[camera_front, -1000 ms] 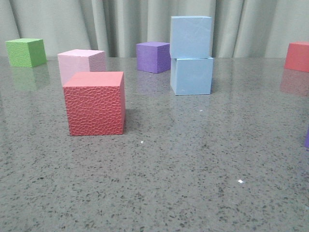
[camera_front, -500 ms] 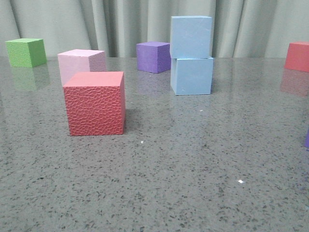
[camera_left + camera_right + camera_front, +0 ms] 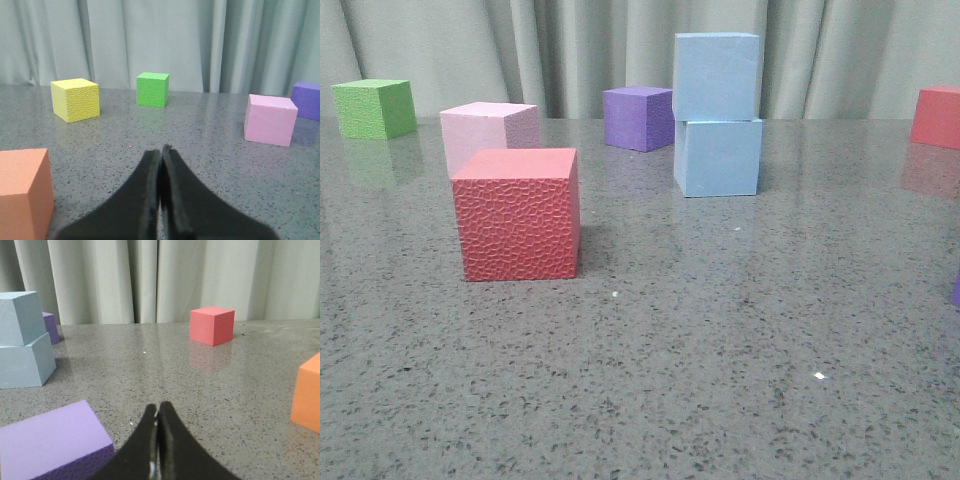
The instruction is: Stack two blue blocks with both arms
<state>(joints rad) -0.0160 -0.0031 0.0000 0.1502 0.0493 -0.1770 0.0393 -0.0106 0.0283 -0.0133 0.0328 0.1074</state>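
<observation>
Pale-blue matte foam cubes, two, stand stacked, upper (image 3: pixel 716 76) on lower (image 3: pixel 717 157), just right of one purple foam cube (image 3: pixel 638 118); only wrist views show left gripper (image 3: pixel 161 150) and right gripper (image 3: pixel 157 410), both clenched empty.

Grey speckled stone tabletop (image 3: pixel 720 350), glossy, faint reflections; pale grey-green pleated curtain (image 3: pixel 570 50) hangs behind.

Left gripper (image 3: pixel 161 150) jaws closed, empty, over grey desk (image 3: pixel 200 150). Visible: yellow cube (image 3: pixel 75 99), green cube (image 3: pixel 152 89), pink cube (image 3: pixel 270 119), orange cube (image 3: pixel 24 192).
</observation>
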